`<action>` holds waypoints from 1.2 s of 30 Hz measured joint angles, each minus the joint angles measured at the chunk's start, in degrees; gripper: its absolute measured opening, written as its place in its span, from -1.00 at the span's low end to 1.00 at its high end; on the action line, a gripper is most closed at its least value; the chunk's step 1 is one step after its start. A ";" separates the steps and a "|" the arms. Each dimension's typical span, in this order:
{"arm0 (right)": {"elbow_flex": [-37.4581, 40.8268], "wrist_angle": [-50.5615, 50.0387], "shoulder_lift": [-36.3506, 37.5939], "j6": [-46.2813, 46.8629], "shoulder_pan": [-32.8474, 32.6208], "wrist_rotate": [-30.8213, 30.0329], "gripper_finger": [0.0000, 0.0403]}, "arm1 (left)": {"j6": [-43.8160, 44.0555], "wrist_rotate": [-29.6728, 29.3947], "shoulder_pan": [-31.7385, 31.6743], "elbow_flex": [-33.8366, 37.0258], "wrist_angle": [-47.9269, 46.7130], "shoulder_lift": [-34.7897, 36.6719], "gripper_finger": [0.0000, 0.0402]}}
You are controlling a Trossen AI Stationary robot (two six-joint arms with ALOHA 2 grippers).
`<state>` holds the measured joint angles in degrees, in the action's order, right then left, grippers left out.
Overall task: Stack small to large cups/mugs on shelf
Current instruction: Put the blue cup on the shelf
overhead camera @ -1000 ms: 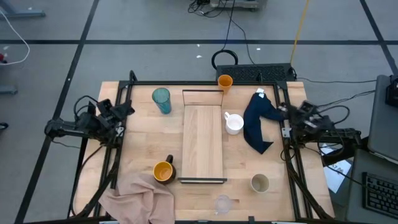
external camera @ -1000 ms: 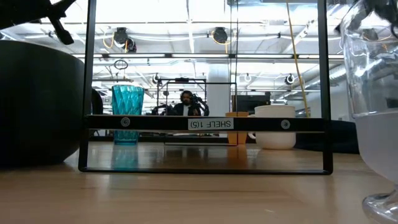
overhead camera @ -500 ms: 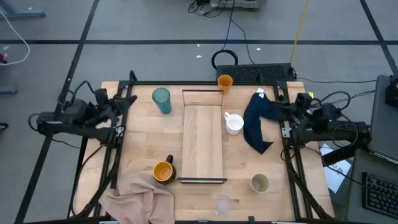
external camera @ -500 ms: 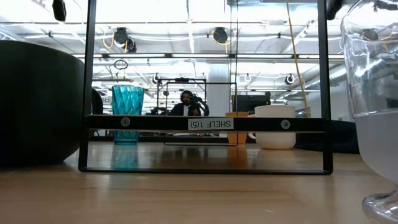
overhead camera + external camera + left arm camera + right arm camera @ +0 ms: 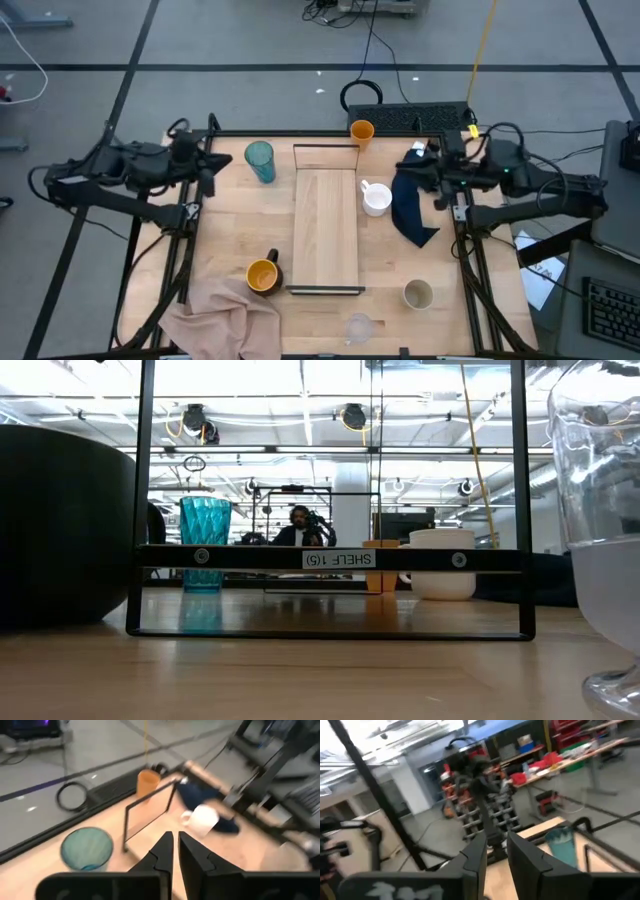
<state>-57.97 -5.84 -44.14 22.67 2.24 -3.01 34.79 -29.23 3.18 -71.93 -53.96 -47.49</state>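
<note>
1. Shelf (image 5: 327, 232): pale board, bare, mid-table; teal tumbler (image 5: 260, 161) upright just left of it.
2. Left gripper (image 5: 208, 165): raised beside the tumbler, fingers nearly together.
3. Right gripper (image 5: 421, 178): above a dark cloth (image 5: 411, 205), gap narrow.

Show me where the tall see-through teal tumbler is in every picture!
High view: tall translucent teal tumbler stands on the table left of the pale wooden shelf.
Low view: tumbler left of centre, behind the shelf's dark rail.
Left wrist view, lower left.
Right wrist view, at right.
Shared landmark: the shelf.
</note>
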 joint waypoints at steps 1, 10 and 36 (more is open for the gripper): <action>-0.55 0.47 -0.70 -0.03 0.02 -0.12 -0.66 | -0.78 0.72 -0.37 -1.54 -1.40 -1.50 -0.86; -1.04 0.93 -1.63 2.53 0.02 -0.11 -0.66 | -5.33 3.71 -3.89 -11.82 -14.15 -14.42 -0.28; -1.04 -7.47 -3.15 7.93 -0.87 1.77 -0.66 | -46.19 37.26 -35.14 -12.27 -27.12 -32.86 0.01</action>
<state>-59.00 -13.31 -47.29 30.60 1.37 -1.23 -11.40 8.04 -31.96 -84.20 -81.09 -80.35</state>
